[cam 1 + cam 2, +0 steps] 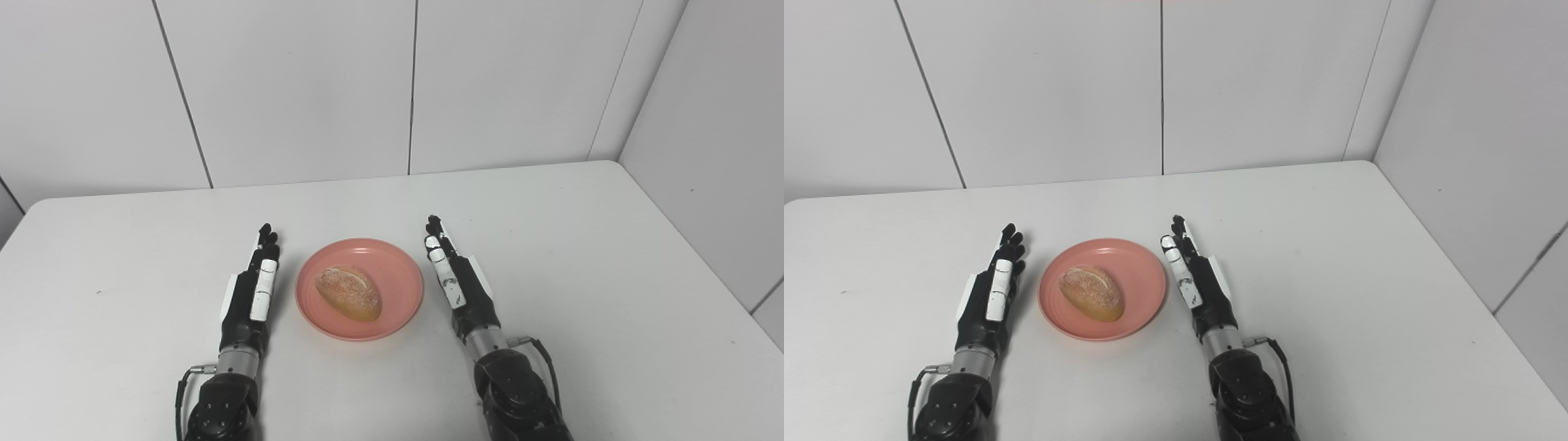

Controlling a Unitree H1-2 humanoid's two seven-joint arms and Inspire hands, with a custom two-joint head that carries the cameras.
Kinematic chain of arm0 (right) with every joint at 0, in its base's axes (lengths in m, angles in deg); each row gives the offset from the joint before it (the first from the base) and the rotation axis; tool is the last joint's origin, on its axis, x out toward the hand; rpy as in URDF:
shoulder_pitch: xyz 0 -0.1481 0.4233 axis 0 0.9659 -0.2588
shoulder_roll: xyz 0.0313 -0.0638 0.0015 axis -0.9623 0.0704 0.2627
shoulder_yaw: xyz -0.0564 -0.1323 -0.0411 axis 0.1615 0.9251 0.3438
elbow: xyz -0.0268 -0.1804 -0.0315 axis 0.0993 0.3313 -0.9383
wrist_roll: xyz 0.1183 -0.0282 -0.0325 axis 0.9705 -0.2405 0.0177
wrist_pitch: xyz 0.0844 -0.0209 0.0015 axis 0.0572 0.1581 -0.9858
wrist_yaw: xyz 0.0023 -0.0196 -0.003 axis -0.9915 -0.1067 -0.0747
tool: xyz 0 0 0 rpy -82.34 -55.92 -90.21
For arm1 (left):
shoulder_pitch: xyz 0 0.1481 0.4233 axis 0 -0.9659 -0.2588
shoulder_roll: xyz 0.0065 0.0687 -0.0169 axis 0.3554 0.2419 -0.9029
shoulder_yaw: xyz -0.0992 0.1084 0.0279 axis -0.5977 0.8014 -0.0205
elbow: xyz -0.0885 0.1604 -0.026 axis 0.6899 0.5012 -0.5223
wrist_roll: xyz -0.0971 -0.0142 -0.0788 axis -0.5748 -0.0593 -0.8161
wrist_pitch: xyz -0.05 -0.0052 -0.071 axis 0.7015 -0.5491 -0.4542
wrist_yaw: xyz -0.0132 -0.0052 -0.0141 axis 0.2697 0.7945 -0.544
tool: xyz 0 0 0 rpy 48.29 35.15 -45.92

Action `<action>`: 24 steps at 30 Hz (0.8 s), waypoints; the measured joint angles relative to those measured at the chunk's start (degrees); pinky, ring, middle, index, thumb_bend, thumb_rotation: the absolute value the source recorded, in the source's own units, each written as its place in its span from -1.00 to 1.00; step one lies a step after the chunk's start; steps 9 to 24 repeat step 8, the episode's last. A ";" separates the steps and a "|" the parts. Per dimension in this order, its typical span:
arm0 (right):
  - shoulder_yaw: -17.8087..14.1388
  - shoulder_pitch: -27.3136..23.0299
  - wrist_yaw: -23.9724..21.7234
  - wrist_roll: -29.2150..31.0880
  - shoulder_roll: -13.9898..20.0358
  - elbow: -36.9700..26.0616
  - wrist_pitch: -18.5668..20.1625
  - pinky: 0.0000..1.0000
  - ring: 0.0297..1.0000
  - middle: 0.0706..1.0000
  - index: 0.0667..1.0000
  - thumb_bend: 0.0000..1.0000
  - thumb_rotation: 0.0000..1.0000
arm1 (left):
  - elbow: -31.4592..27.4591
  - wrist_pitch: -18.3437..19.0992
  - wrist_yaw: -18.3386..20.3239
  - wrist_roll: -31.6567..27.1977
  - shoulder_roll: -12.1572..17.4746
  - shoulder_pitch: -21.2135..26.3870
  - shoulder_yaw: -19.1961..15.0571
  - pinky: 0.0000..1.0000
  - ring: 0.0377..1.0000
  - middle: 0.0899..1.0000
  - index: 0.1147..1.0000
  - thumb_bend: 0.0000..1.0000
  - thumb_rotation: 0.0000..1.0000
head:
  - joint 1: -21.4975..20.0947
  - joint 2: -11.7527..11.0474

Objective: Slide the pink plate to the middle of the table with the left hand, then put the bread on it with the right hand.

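A pink plate [398, 272] sits on the white table near its middle, between my two hands. A golden bread roll [348, 292] lies on the plate, a little left of its centre. My left hand [254, 288] rests on the table just left of the plate, fingers straight and pointing away, holding nothing. My right hand [458, 278] rests just right of the plate, fingers straight and pointing away, holding nothing. Neither hand touches the plate. The same scene shows in the right eye view, with the plate [1145, 282] and the bread [1091, 292].
The white table [582, 245] ends at white wall panels at the back and on the right. Cables run along both forearms near the bottom edge.
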 measured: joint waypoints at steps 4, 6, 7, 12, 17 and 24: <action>-0.52 0.02 -0.57 2.02 -0.01 -0.59 1.32 1.00 1.00 1.00 1.00 0.36 1.00 | -0.65 0.00 0.15 -0.19 -0.03 -0.43 0.10 1.00 1.00 1.00 1.00 0.66 1.00 | 0.00 0.09; -0.66 0.03 -0.57 2.40 -0.02 -0.65 1.67 1.00 1.00 1.00 1.00 0.37 1.00 | -1.15 0.02 0.28 -0.23 -0.03 -0.77 0.21 1.00 1.00 1.00 1.00 0.65 1.00 | 0.09 0.09; -0.78 0.03 -0.57 2.69 -0.10 -0.67 2.01 1.00 1.00 1.00 1.00 0.37 1.00 | -1.36 0.03 0.40 -0.30 -0.03 -0.91 0.21 1.00 1.00 1.00 1.00 0.64 1.00 | 0.09 0.00; -1.02 0.03 -0.55 3.08 -0.26 -0.68 2.59 1.00 1.00 1.00 1.00 0.37 1.00 | -1.48 0.04 0.66 -0.57 -0.03 -1.02 0.19 1.00 1.00 1.00 1.00 0.64 1.00 | 0.09 0.00; -1.02 0.03 -0.55 3.08 -0.26 -0.68 2.59 1.00 1.00 1.00 1.00 0.37 1.00 | -1.48 0.04 0.66 -0.57 -0.03 -1.02 0.19 1.00 1.00 1.00 1.00 0.64 1.00 | 0.09 0.00; -1.02 0.03 -0.55 3.08 -0.26 -0.68 2.59 1.00 1.00 1.00 1.00 0.37 1.00 | -1.48 0.04 0.66 -0.57 -0.03 -1.02 0.19 1.00 1.00 1.00 1.00 0.64 1.00 | 0.09 0.00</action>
